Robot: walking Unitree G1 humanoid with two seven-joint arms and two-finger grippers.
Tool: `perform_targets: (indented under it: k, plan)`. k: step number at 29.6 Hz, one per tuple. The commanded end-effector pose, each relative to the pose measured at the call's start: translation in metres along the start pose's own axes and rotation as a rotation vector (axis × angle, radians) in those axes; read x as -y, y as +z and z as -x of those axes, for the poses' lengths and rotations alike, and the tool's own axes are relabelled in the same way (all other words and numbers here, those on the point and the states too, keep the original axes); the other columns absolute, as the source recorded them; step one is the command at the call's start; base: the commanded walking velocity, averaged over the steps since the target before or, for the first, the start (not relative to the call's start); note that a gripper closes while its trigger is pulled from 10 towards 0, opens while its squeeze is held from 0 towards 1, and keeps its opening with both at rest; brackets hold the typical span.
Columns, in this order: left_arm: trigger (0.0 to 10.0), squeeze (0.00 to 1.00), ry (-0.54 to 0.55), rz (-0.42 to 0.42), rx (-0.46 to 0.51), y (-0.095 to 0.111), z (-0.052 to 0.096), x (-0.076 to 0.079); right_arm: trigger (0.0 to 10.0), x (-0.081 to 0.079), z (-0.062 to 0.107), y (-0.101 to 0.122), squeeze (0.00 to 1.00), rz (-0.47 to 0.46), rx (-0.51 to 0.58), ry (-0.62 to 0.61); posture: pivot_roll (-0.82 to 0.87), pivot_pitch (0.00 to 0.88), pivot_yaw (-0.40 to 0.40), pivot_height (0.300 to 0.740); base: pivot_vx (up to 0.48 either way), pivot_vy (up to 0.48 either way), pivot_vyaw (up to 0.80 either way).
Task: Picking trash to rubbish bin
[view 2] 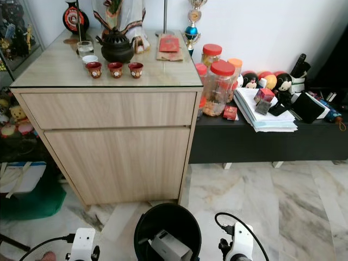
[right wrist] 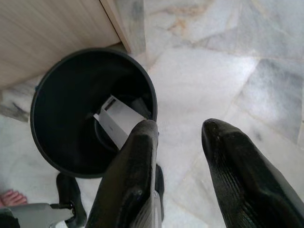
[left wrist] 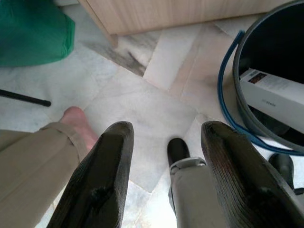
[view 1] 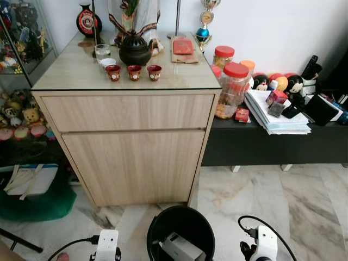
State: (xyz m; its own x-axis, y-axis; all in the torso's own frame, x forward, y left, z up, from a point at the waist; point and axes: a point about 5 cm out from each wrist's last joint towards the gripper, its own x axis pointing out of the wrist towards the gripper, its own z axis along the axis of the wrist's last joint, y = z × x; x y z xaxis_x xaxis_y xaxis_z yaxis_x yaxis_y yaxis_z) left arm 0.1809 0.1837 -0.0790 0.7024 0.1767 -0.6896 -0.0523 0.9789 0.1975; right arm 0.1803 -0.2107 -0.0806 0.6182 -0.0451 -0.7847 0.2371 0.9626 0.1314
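Observation:
A black rubbish bin (view 1: 180, 210) stands on the marble floor just in front of the wooden cabinet, between my two arms. A white cardboard box (view 1: 182, 248) lies inside it, leaning on the wall. In the right wrist view my right gripper (right wrist: 178, 156) hangs open and empty just beside the bin (right wrist: 71, 90), with the box (right wrist: 118, 121) seen inside. My left gripper (left wrist: 166, 161) is open and empty over bare floor on the bin's other side, where the bin's rim (left wrist: 241, 85) and the box (left wrist: 275, 97) show.
The wooden cabinet (view 1: 130, 141) with a tea set stands ahead. A low black bench (view 1: 261, 144) with jars and papers is at right, a green bag (view 1: 38, 202) at left. A person's bare foot (left wrist: 78, 124) and trouser leg (left wrist: 33, 164) are by my left gripper. A blue handle (left wrist: 222, 83) hugs the bin.

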Motion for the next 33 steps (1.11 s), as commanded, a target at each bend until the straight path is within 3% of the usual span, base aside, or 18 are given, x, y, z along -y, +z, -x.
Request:
perform_targets:
  k: [1,33]
  plan:
    - [10.0,0.0,-0.006,0.004,-0.029,-0.0074,0.0021,0.0002,10.0,0.0041,0.0004,0.0014,0.0,-0.012,0.001,-0.014,-0.03,0.013,-0.087,0.74,-0.24,0.0,0.0]
    - [10.0,0.0,-0.018,0.012,-0.03,-0.0081,0.003,0.0053,10.0,0.0061,0.0004,0.004,0.0,-0.009,0.007,-0.013,-0.04,0.014,-0.096,0.74,-0.273,0.0,0.0]
